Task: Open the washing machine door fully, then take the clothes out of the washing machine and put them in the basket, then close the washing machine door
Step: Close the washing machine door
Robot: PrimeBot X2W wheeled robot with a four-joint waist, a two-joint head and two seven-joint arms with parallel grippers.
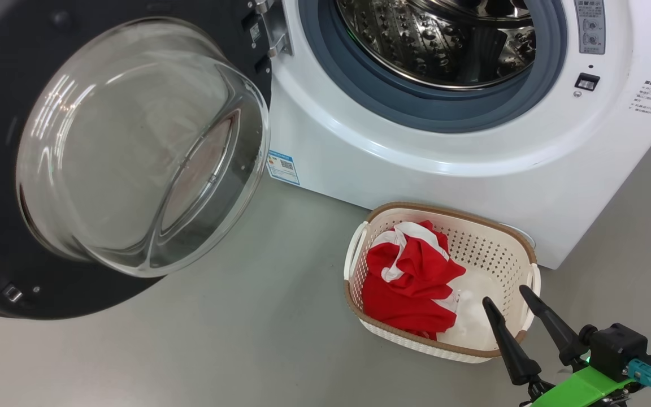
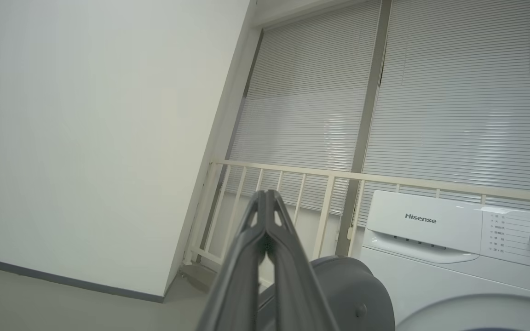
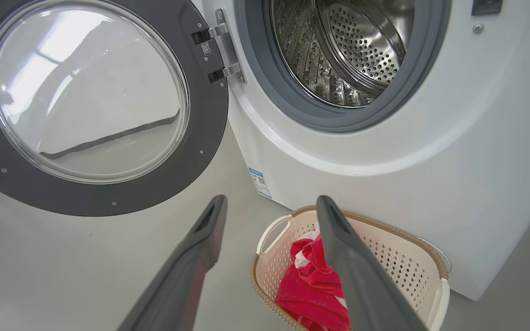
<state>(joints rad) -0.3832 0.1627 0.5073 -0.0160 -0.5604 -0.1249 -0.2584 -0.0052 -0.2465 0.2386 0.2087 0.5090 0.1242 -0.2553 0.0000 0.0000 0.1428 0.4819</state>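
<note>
Now, right claw (image 1: 503, 294) gapes wide near the basket (image 1: 444, 210); left claw (image 2: 266, 197) pinched together.

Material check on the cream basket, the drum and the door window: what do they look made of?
Cream perforated rectangular basket: likely moulded plastic, matte, uniform holes; brown rim mimics weave. Perforated silver drum: probably stainless steel, mirror-bright, embossed. Round black-rimmed washing machine door: smooth dark rim, likely plastic; its bulging clear window: probably glass, thick edge, sharp highlights, though clear plastic is possible.

door (image 1: 133, 152) swung wide open | drum (image 1: 444, 39) bare | red-white clothes (image 1: 410, 277) in basket (image 1: 500, 243) before washing machine (image 1: 585, 186)
</note>
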